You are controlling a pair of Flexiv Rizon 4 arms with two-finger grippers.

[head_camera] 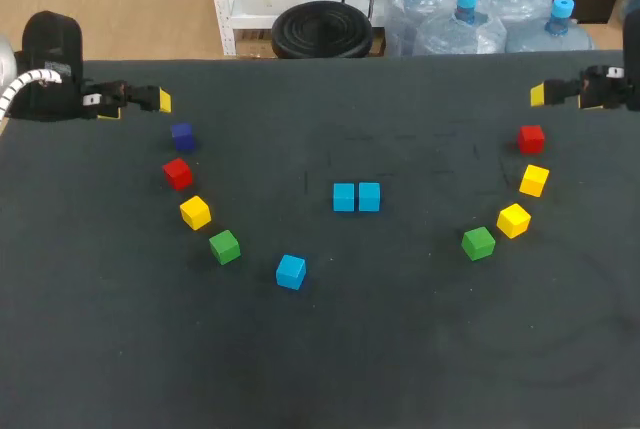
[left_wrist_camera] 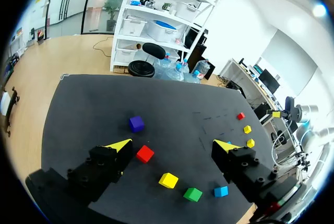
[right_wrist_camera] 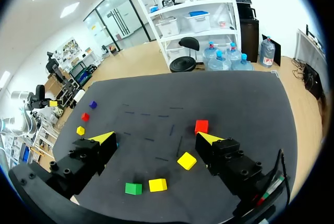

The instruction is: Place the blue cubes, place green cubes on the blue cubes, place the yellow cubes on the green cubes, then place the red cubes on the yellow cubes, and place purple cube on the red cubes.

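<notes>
Wide open and holding nothing, my left gripper [left_wrist_camera: 173,144] hangs over the far left side of the table [head_camera: 400,369]. My right gripper [right_wrist_camera: 155,136] hangs at the far right, its fingers equally spread and bare.

At mid-table a blue cube [head_camera: 344,197] sits just beside its blue twin [head_camera: 369,196]. No cube is stacked on another.

From my left gripper an arc runs towards me: purple cube [head_camera: 181,134], left red cube [head_camera: 177,173], left yellow cube [head_camera: 195,212], left green cube [head_camera: 224,246], third blue cube [head_camera: 291,271]. On the right I see the right red cube [head_camera: 531,137], far yellow cube [head_camera: 533,180], near yellow cube [head_camera: 513,220] and right green cube [head_camera: 478,243].
</notes>
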